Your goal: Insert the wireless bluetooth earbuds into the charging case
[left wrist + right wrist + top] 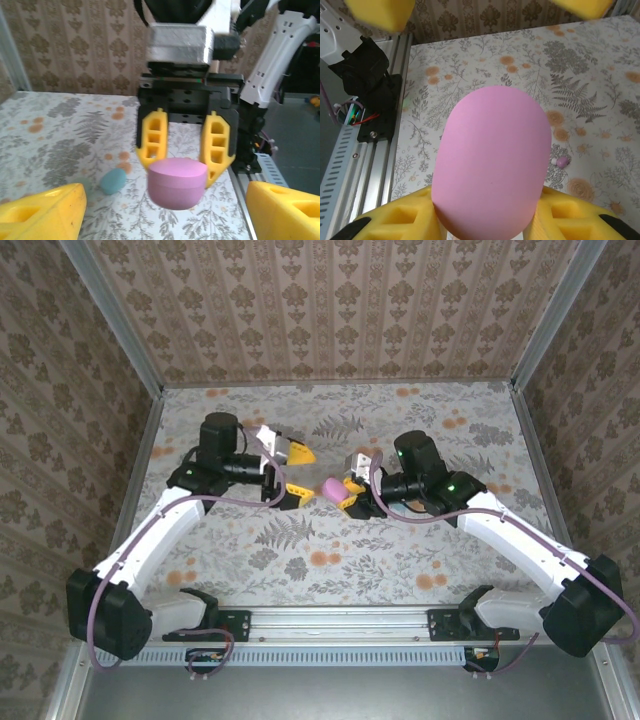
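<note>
The right gripper point(180, 167) is pinching the pink charging case point(490, 165) between its two yellow fingers point(152, 140). It is holding the case up off the counter point(330, 580). The case is sticking out past the fingertips. The left gripper point(306, 475) is facing it, just beside the case. Its own fingers are spreading wide, and nothing is sitting between them. One tiny pink earbud point(562, 161) is lying on the flowery counter, below the case and a bit to the side, touching nothing. A small blue-green rounded thing point(112, 180) is also lying on the counter near the right gripper. I cannot tell if it is an earbud or a case.
</note>
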